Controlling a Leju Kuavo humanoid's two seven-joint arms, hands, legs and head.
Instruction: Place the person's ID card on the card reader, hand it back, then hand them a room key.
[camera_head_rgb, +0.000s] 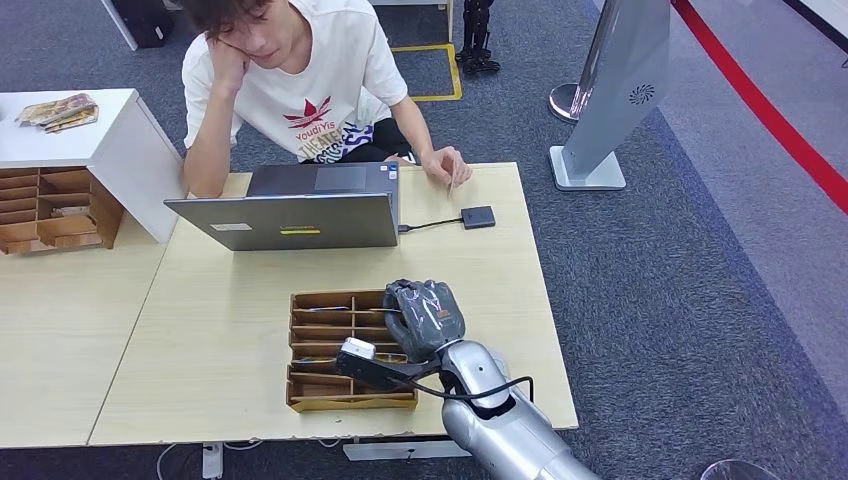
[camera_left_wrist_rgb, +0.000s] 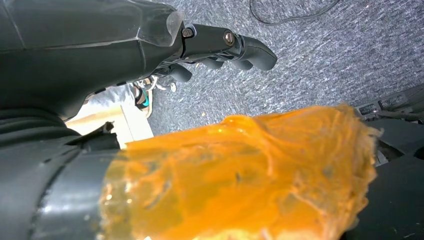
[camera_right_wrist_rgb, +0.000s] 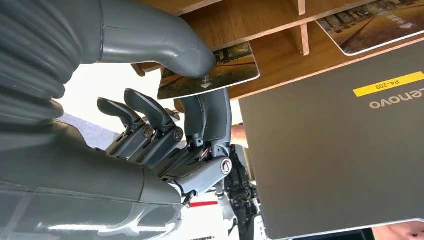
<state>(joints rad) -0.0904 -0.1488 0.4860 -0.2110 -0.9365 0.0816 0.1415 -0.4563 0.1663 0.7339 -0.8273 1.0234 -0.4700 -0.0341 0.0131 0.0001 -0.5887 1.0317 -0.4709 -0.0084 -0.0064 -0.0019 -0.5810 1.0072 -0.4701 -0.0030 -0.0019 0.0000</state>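
The right hand (camera_head_rgb: 425, 318) pinches a room key card (camera_right_wrist_rgb: 210, 72) between thumb and fingers at the near wooden tray (camera_head_rgb: 320, 390) on the worktop (camera_head_rgb: 200, 330), presumably to lift it for the person (camera_head_rgb: 300, 90) waiting at the far side, while the left hand (camera_left_wrist_rgb: 220, 47) hangs with fingers open, holding nothing.

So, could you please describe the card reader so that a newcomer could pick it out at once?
Start at the grey laptop open on the light wooden table. A thin black cable runs from its right side to the card reader, a small flat black square lying near the person's hand. Nothing else on the table is black and square.
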